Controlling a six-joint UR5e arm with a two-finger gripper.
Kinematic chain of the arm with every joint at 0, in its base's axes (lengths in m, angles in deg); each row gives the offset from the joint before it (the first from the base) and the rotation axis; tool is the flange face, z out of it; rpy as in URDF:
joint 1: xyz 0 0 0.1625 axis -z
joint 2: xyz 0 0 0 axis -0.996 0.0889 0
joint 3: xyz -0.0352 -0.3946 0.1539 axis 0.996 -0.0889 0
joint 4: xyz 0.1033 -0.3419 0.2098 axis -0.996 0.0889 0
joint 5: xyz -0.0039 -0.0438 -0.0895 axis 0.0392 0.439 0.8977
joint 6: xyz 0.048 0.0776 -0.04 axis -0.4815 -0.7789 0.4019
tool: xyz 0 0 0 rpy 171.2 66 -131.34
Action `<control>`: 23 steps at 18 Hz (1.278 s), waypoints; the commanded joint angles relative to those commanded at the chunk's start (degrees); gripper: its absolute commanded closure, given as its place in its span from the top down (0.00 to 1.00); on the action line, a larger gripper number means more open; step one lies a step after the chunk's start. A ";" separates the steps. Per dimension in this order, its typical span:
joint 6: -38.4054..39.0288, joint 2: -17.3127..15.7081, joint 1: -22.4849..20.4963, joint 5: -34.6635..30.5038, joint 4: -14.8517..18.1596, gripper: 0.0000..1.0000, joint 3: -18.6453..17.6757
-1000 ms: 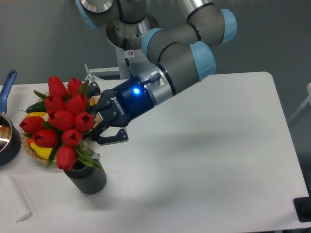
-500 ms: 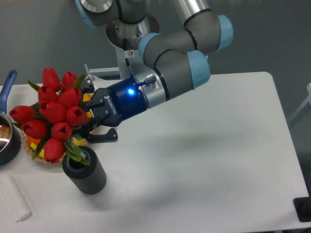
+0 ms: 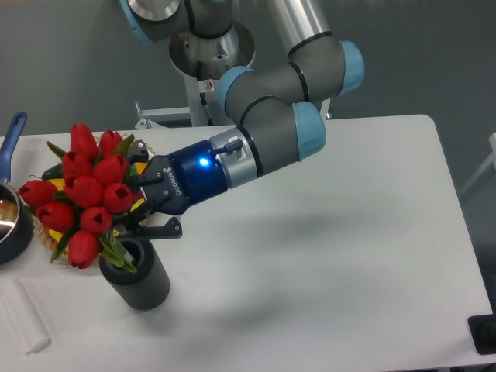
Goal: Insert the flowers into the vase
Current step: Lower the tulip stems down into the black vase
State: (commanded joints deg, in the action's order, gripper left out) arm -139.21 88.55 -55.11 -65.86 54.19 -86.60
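Observation:
The flowers [image 3: 81, 192], a bunch of red tulip buds with green leaves, hang tilted to the left above the vase. My gripper [image 3: 141, 203] is shut on their stems, just right of the buds. The vase [image 3: 137, 273] is a short dark ribbed cylinder standing upright at the front left of the white table. Its round mouth shows, with the lowest leaves and stem ends at or just inside its left rim. The stems themselves are mostly hidden by buds and fingers.
A shallow basket of colourful fruit and vegetables [image 3: 48, 239] sits behind the flowers at the left. A dark pot with a blue handle [image 3: 12, 213] is at the left edge. A white folded cloth [image 3: 23, 314] lies at the front left corner.
The gripper with the flowers shifted left and down. The bunch first swung off the vase mouth to the left, and its lower end now sits at the vase rim.

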 joint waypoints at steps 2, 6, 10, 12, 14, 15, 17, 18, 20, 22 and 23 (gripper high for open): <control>-0.28 -0.18 0.09 0.17 0.09 0.45 -0.71; -1.06 0.52 0.61 -0.26 0.00 0.45 -1.59; -1.33 1.40 0.53 -1.93 0.09 0.46 -1.94; -1.59 2.19 0.53 -2.11 -0.26 0.45 -1.94; -3.87 2.46 0.53 -2.11 -0.26 0.46 -2.99; -5.01 2.20 0.61 -2.20 -0.18 0.46 -3.95; -7.29 2.37 0.62 -2.20 -0.18 0.46 -5.02; -8.26 2.63 0.70 -2.20 -0.18 0.46 -5.19; -8.62 3.16 0.62 -2.89 -0.35 0.46 -5.19; -8.54 2.90 0.62 -4.65 -0.26 0.46 -5.63; -8.71 2.99 0.62 -5.01 -0.26 0.46 -5.98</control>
State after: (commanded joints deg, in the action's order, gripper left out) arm -147.92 91.54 -54.49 -70.87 53.92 -92.58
